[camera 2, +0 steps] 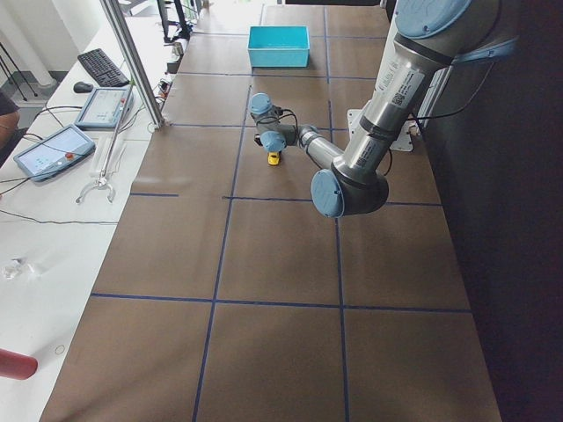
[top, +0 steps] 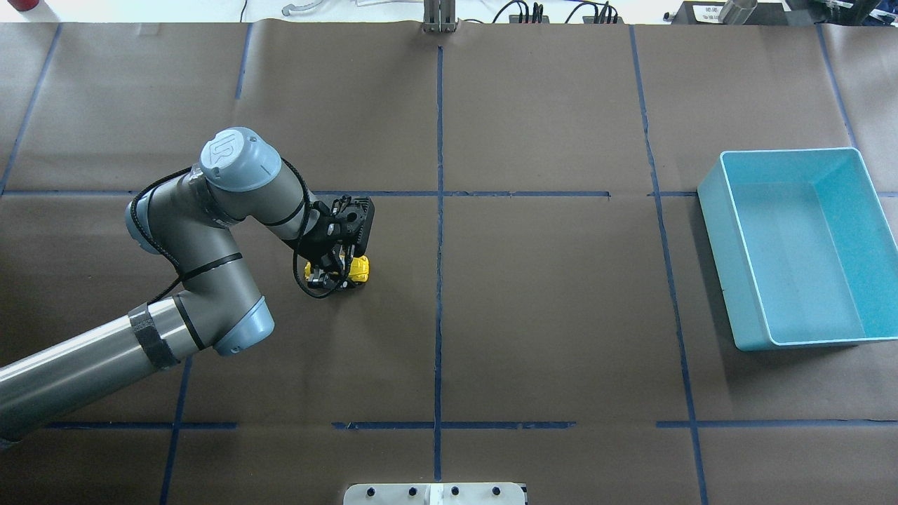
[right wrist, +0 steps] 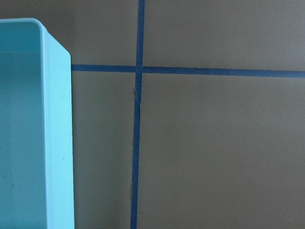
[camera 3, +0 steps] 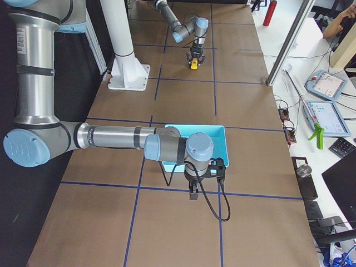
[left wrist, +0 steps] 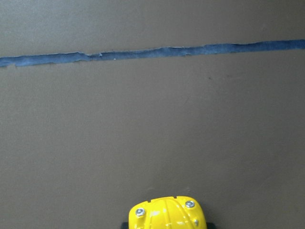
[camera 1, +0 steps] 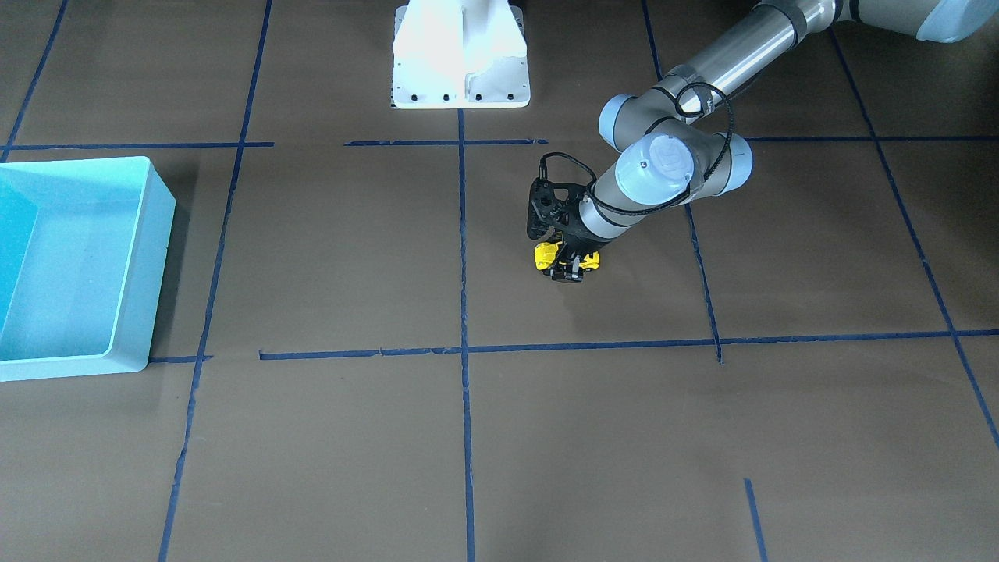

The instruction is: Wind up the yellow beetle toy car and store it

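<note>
L end effector (camera 1: 568, 269) astride yellow beetle toy car (camera 1: 545, 256), mid-body

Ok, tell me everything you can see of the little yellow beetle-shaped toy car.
The yellow beetle toy car is tiny, rounded, glossy and plastic-looking, with two silver studs on one end. It sits upright on the brown table, far from the light blue bin. The left gripper straddles its middle, apparently clamping it.

Tiny, glossy yellow beetle toy car (camera 1: 545, 256)
</note>
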